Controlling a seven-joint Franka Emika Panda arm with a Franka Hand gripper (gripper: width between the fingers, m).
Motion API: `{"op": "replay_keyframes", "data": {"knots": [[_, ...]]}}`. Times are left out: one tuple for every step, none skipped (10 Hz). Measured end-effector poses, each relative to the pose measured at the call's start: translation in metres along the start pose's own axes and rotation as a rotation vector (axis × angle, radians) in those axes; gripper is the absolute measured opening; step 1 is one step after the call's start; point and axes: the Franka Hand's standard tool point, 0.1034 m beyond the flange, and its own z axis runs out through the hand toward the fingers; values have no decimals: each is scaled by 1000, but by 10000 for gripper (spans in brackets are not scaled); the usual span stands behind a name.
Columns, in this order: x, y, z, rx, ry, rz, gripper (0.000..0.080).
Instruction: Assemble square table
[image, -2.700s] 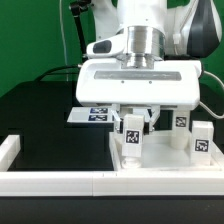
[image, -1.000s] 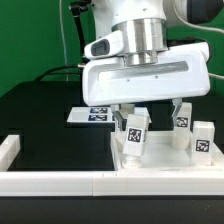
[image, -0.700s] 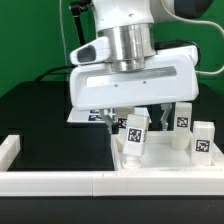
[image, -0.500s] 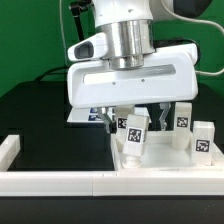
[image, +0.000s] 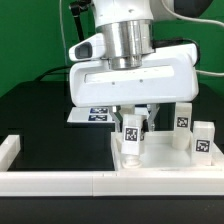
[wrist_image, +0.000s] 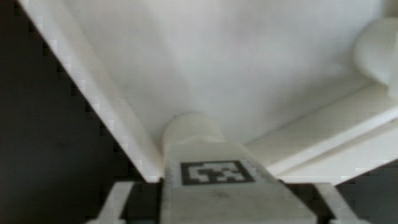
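The square table's white top (image: 165, 166) lies at the exterior view's right, behind the low front wall. A small white tagged leg (image: 132, 138) stands upright on its near left part. My gripper (image: 133, 126) hangs straight above it, its fingers closing on both sides of the leg. In the wrist view the same leg (wrist_image: 210, 165) fills the gap between my fingers (wrist_image: 125, 202), with the top's inner face (wrist_image: 214, 60) and raised rim (wrist_image: 103, 100) beyond. Two more tagged legs (image: 183, 118) (image: 203, 141) stand on the top's right side.
The marker board (image: 86, 116) lies on the black table behind the tabletop's left corner. Low white border walls run along the front (image: 55, 183) and the left end (image: 8, 150). A green backdrop closes the back.
The gripper is still at about the same place and height over the front leg. Its fingers, less wide apart earlier, are now closing in on the leg's sides.
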Motion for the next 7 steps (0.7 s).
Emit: {"op": "replay_keyframes", "data": {"knots": [[0, 0, 0, 0, 0, 66, 291], [0, 0, 0, 1, 0, 108, 291], [0, -1, 0, 2, -1, 196, 291], [-1, -1, 1, 1, -7, 266, 291], [4, -2, 1, -7, -65, 365, 291], [12, -2, 2, 1, -111, 509, 291], [17, 0, 2, 7, -145, 611, 291]]}}
